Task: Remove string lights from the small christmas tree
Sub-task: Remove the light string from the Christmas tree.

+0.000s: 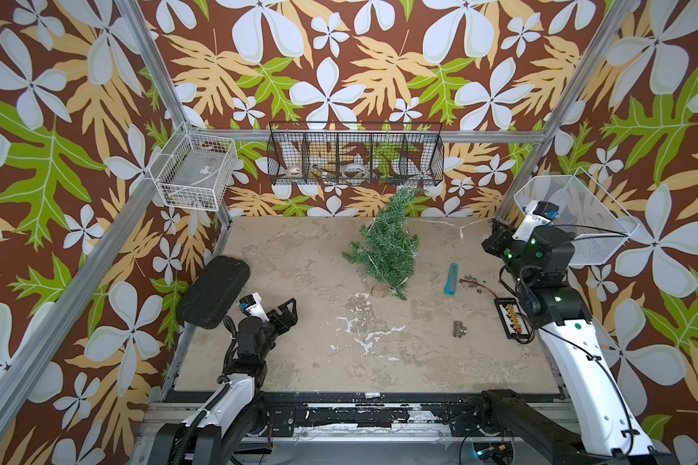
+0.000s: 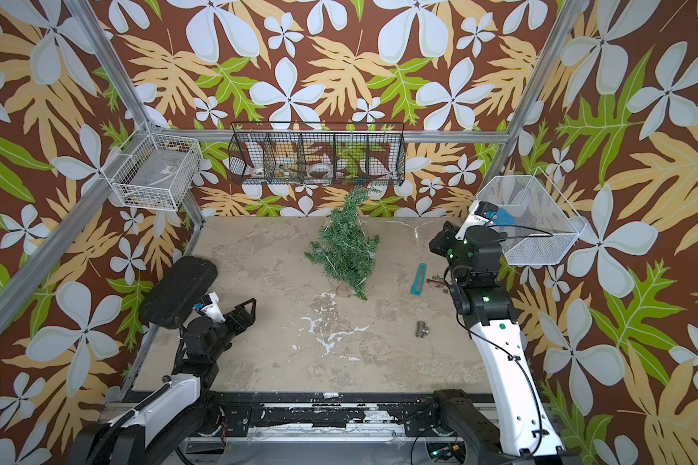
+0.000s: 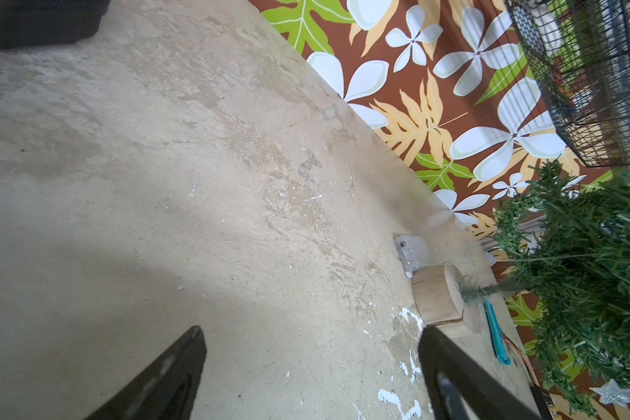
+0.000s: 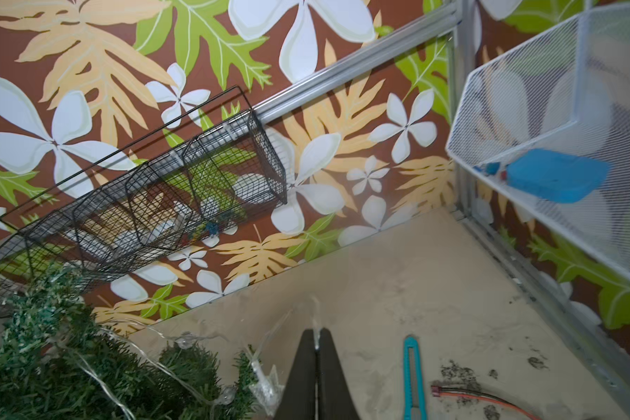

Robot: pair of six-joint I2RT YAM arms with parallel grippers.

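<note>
In both top views the tree (image 1: 383,245) (image 2: 345,249) stands near the back of the table (image 1: 299,362), just under a black basket (image 1: 355,133). A black case (image 1: 214,292) lies at the left. A teal knife (image 1: 452,278) and a metal pipe bit (image 1: 459,328) lie at the right, apart from the tree. The left gripper (image 1: 287,312) is by the case, well away from the tree. The lights (image 1: 466,229) run as a thin wire from the tree to the right gripper (image 1: 496,223).

Left wrist view: the fingers (image 3: 182,363) are wide apart over bare table, with nothing between them. The tree's wood base (image 3: 437,294) is ahead.

Right wrist view: the fingers (image 4: 306,363) are pressed together, pinching the thin wire. More wire with clear bulbs loops over the green branches.
</note>
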